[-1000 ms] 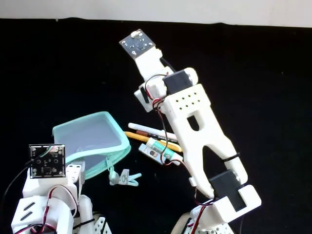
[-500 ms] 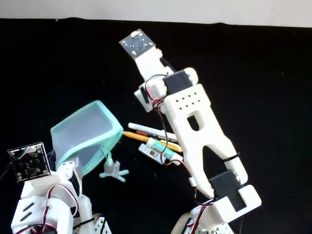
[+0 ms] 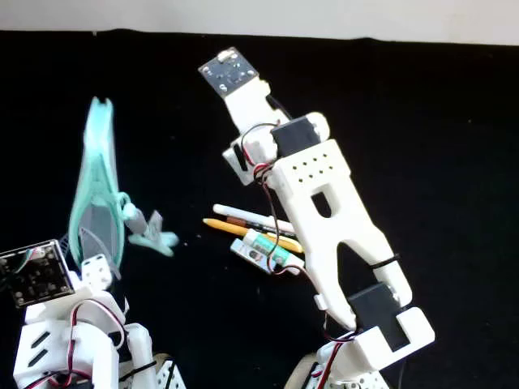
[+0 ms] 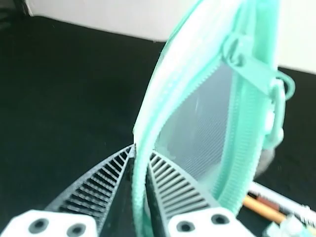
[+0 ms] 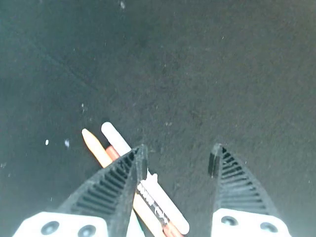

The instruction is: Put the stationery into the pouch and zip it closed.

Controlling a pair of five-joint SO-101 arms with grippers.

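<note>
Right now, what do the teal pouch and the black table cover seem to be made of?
Pouch: probably soft vinyl; translucent ribbed panel, moulded plastic zip teeth, edge pinched flat by the left gripper. Table cover: likely matte cloth or felt, dotted with pale lint.

In the high view, the pens [image 3: 235, 215] are covered at their 4 o'clock ends by the right arm [image 3: 324, 211]. The charm [image 3: 152, 236] on the pouch [image 3: 91, 190] is blurred. The small item [image 3: 261, 251] under the wires cannot be identified.
</note>
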